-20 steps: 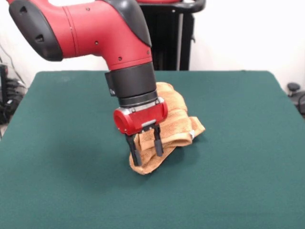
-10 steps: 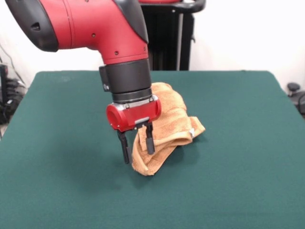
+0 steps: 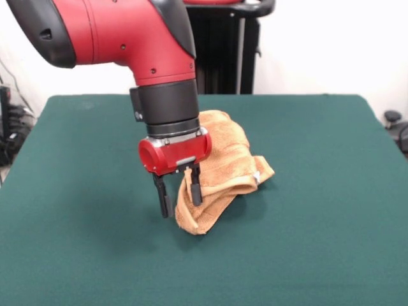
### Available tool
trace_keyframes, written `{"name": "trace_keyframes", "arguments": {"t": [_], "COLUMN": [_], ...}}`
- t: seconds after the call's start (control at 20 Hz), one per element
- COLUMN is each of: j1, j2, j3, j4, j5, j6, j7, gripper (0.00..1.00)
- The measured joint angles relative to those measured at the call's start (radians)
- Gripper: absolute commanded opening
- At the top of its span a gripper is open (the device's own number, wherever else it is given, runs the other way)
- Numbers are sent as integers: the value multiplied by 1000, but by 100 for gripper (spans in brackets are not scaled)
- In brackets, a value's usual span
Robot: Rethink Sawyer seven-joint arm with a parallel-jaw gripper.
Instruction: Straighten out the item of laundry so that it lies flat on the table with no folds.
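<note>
Currently, on my remote feed, the Sawyer's red and black arm [image 3: 127, 38] reaches down from the upper left of the front view, its black wrist collar and red claw housing hanging over the middle of the dark green worktop [image 3: 319, 242]. The claw [image 3: 178, 192] points downward with its two black fingers spread apart, a clear gap showing between them, and nothing pinched.

One finger [image 3: 164, 199] stands over bare green felt just to the picture's left of the cloth; the other [image 3: 196, 189] sits against the front of the orange-tan towel [image 3: 226, 169], overlapping its near fold. Whether that finger actually presses into the fabric, I cannot tell from this angle.

I see the towel lying bunched near the worktop's centre, partly hidden behind the claw housing. It is rumpled rather than flat: a rounded hump rises at the back, a thick rolled fold runs across its front, and a loose lobe droops toward the camera at the lower left. A corner juts out to the picture's right, where a small white tag [image 3: 257, 178] shows at the edge.

Behind the worktop, the black pedestal [image 3: 223, 57] stands against a white wall.
</note>
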Motion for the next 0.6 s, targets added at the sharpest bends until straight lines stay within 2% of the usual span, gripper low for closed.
{"name": "trace_keyframes", "arguments": {"t": [0.6], "j1": [-14], "j2": [36], "j3": [0], "j4": [0], "j5": [8], "j6": [0], "j7": [0], "gripper": [100]}}
